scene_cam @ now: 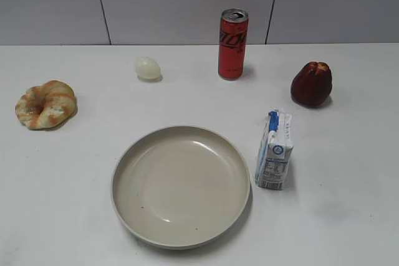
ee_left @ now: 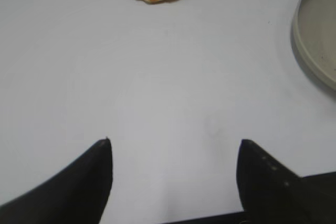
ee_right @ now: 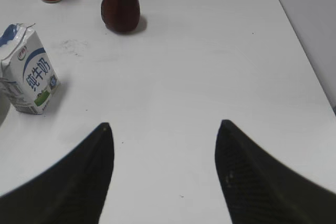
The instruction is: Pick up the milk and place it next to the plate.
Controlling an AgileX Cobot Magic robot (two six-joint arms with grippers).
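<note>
The milk [scene_cam: 274, 149] is a small white carton with a blue gabled top, standing upright just right of the plate [scene_cam: 181, 185], a large beige dish near the table's front. The carton also shows at the left of the right wrist view [ee_right: 27, 70], with blue characters and a green patch. The plate's rim shows at the right edge of the left wrist view [ee_left: 315, 35]. My right gripper [ee_right: 165, 127] is open and empty, apart from the carton, to its left. My left gripper [ee_left: 174, 142] is open and empty over bare table. Neither gripper shows in the exterior view.
A red soda can [scene_cam: 232, 44] stands at the back centre. A dark red fruit [scene_cam: 311, 84] sits at the back right, a pale egg [scene_cam: 148, 68] at the back left, a glazed bread ring [scene_cam: 45, 104] at the far left. A wall rises behind the table.
</note>
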